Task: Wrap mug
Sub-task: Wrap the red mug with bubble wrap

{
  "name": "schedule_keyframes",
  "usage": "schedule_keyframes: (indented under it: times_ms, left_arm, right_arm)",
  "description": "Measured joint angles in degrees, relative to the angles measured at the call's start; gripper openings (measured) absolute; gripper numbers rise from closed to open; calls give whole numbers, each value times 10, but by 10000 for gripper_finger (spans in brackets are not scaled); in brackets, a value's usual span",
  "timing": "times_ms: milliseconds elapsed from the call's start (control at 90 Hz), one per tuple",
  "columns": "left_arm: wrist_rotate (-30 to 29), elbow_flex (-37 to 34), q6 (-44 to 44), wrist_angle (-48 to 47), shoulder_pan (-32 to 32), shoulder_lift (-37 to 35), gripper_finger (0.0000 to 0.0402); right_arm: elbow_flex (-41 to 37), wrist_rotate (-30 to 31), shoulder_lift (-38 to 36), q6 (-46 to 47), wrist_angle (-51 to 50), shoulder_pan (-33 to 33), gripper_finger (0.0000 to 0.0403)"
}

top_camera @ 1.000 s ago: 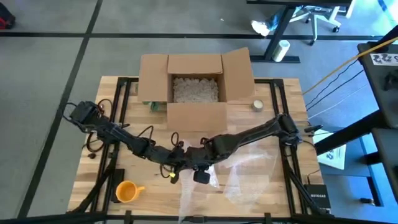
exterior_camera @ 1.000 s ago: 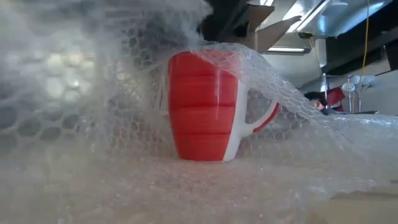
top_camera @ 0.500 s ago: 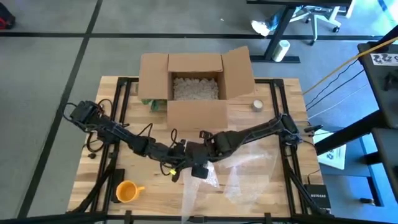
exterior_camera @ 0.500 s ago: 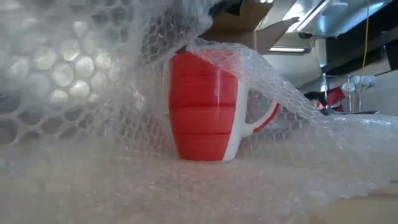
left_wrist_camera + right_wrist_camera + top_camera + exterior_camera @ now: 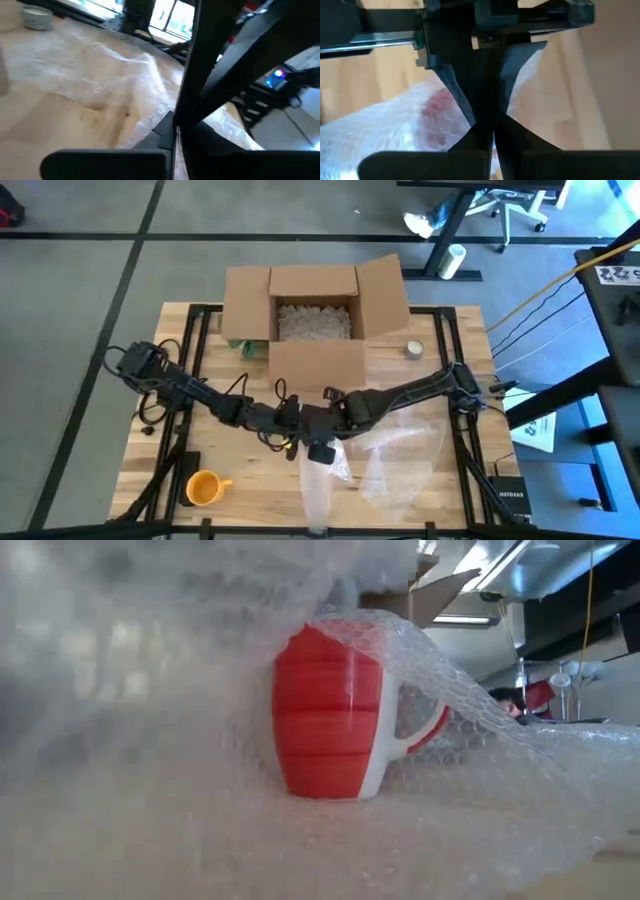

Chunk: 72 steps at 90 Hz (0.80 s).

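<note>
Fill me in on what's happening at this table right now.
Both arms meet over the middle of the wooden table, working a sheet of bubble wrap around a red mug. The mug stands upright with wrap draped over its top and handle side. The right gripper is pinched shut on the wrap; the left gripper is right beside it. Behind them sits an open cardboard box of packing fill, and an orange mug waits near the table's front-left corner.

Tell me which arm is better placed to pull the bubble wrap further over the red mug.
Probably the right: its gripper is shut on the bubble wrap directly above the red mug. The left gripper sits beside it.
</note>
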Motion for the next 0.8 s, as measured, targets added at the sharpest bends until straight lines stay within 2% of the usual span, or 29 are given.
schedule_keyframes:
  times_ms: [200,467,511,622,800]
  left_arm:
    - [-6,0,-4,-4,4,19,0]
    - [-10,0,7,4,14,19,0]
    - [-10,0,7,4,14,19,0]
    - [-10,0,13,4,11,19,0]
    - [-9,0,21,1,13,19,0]
  right_arm:
    - [0,-22,0,14,-39,2,0]
    - [0,-33,0,-2,10,16,0]
    - [0,-21,0,-4,7,19,0]
    - [0,54,0,23,-16,25,0]
    - [0,26,-5,21,-2,31,0]
